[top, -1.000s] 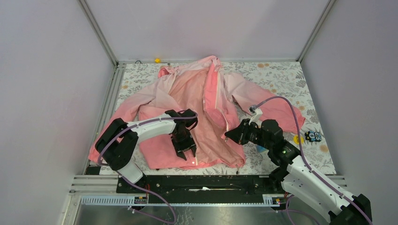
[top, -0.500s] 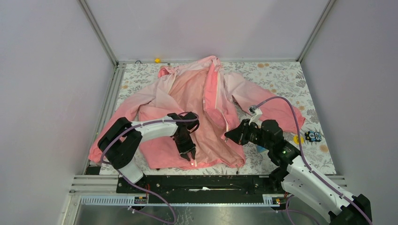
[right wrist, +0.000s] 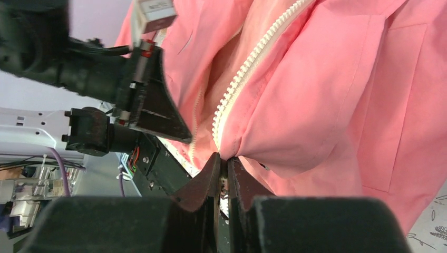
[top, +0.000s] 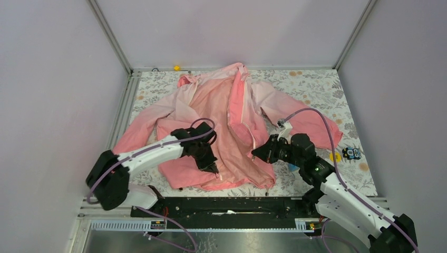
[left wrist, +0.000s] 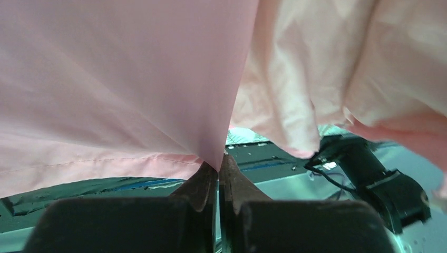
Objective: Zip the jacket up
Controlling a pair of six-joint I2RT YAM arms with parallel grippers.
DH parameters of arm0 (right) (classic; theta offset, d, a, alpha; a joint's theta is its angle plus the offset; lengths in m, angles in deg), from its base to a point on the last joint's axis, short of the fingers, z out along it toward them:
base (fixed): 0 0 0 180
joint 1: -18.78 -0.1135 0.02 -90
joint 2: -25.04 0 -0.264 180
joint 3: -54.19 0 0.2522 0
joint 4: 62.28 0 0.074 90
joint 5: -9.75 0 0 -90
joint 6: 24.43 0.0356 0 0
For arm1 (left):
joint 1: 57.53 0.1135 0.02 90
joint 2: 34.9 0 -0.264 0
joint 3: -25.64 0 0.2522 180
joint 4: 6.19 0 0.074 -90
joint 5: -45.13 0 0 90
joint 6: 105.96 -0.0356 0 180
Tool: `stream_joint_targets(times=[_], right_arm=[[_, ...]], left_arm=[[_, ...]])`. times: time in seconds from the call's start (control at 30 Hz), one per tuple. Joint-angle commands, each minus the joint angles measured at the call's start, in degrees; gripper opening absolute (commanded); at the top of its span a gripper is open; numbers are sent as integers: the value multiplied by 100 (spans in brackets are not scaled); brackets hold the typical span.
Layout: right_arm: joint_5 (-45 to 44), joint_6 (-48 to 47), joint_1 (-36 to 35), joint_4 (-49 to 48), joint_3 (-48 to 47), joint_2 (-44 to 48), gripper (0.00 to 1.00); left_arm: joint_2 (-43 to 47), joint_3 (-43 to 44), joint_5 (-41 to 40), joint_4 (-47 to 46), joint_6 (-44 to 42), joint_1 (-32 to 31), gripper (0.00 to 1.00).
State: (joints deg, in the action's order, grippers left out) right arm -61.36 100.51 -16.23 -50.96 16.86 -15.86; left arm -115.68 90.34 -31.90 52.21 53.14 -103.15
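The pink jacket (top: 211,105) lies spread open on the floral table (top: 316,84), collar at the far side, its white zipper (top: 243,105) running down the front. My left gripper (top: 212,167) is shut on a fold of the jacket's left front panel near the hem; in the left wrist view the cloth (left wrist: 132,79) rises from the closed fingertips of the left gripper (left wrist: 217,161). My right gripper (top: 256,153) is shut on the right front edge. In the right wrist view the right gripper (right wrist: 224,158) pinches the fabric at the low end of the zipper teeth (right wrist: 253,58).
A small blue-and-black toy (top: 351,153) and a yellow piece (top: 332,156) lie at the table's right edge. Another yellow piece (top: 176,67) sits at the back wall. A black rail (top: 226,205) runs along the near edge. The left arm's gripper (right wrist: 105,68) shows in the right wrist view.
The left gripper has closed on the jacket fabric near the hem, and the left arm's elbow has swung down to the left. The right arm has not moved.
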Motion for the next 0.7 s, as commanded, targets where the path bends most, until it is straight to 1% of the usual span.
stream_joint_targets(times=[0.0,0.1,0.2,0.3,0.4,0.53,0.6,0.67], right_arm=[[-460,-91,-63,-32,-372,-103,0],[-473,131,-71,-302,-412,-373,0],[-824,246,-261,-416,-588,-922,0],[-1921,250,-947,-587,-739,-1435,0],[-3116,414,-1358,-1052,-763,-1874,0],[-4668,456,-2000,-1581,-986,-2660,0],[-5410,565,-2321,-1655,-1267,-3114,0],[-6020,930,-2500,-1558,-1530,-3528,0]], left_arm=[[909,-412,19,-463,334,79,0],[1414,-628,-86,-881,263,138,0],[1775,-735,-549,-1581,82,129,0],[1968,-884,-1498,-2345,-133,77,0],[2199,-1208,-2650,-3206,-196,-97,0],[2589,-1620,-4041,-3450,-286,-300,0],[2627,-1607,-4469,-3436,-475,-309,0],[2623,-1541,-4719,-3507,-837,-336,0]])
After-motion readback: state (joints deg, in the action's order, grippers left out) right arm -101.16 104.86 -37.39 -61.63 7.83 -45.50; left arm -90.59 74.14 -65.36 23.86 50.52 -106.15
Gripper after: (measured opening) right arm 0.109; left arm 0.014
